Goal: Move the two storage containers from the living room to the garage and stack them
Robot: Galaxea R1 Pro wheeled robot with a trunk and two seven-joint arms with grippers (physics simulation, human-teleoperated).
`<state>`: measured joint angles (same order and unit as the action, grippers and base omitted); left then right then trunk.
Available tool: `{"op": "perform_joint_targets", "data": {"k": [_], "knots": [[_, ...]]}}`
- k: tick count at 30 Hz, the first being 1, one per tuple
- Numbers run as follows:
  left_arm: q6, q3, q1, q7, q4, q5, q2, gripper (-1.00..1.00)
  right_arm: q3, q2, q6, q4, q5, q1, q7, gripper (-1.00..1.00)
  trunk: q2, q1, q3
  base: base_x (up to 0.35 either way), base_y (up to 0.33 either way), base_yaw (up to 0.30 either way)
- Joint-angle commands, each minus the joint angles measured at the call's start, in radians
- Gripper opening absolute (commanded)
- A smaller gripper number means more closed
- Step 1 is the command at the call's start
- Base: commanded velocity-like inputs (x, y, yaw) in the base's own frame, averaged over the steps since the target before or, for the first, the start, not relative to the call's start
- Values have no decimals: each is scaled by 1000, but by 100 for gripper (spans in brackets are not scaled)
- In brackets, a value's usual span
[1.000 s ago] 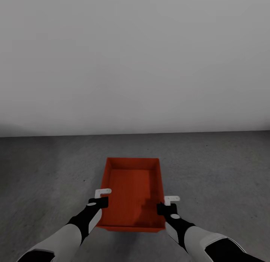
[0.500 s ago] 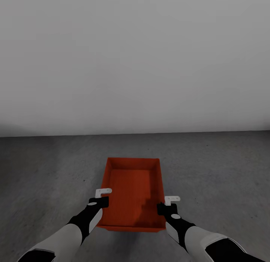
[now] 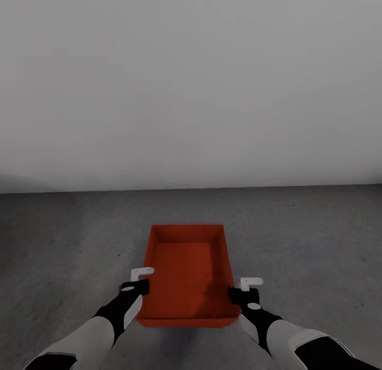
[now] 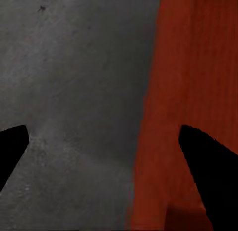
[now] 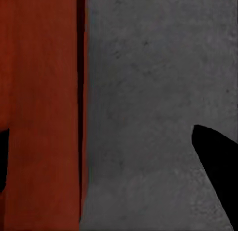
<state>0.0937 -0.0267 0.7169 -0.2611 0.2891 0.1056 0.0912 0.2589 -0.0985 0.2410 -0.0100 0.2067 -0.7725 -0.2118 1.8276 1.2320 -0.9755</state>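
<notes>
An orange-red storage container [image 3: 185, 269] rests on the dark grey garage floor [image 3: 69, 243], open side up and with nothing in it. My left gripper [image 3: 136, 289] hovers at its left wall and my right gripper [image 3: 244, 296] at its right wall, both near the front corners. In the left wrist view the left gripper [image 4: 109, 161] is open, its dark fingers [image 4: 210, 179] spread either side of the container wall [image 4: 148, 141]. The right gripper [image 5: 106, 161] is open the same way over the right wall [image 5: 83, 116], one finger [image 5: 218, 166] above bare concrete.
A plain grey-white wall [image 3: 191, 89] stands a short way beyond the container. Speckled concrete floor stretches to both sides of it.
Both grippers have opened and shifted outward from the container's side walls, the right one more. The container has been let go and has settled slightly on the floor.
</notes>
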Motion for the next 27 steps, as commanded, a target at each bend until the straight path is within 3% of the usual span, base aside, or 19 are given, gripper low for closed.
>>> {"op": "perform_joint_targets", "data": {"k": [1,27], "knots": [[6,0,0,-7,1,1,-1,100,-8,27,7,-3,24,-1,-7,100,0,0,-1,0,0,0],[-5,1,0,-9,4,2,15,100,-8,29,9,-4,22,-1,5,100,0,0,-1,0,0,0]]}}
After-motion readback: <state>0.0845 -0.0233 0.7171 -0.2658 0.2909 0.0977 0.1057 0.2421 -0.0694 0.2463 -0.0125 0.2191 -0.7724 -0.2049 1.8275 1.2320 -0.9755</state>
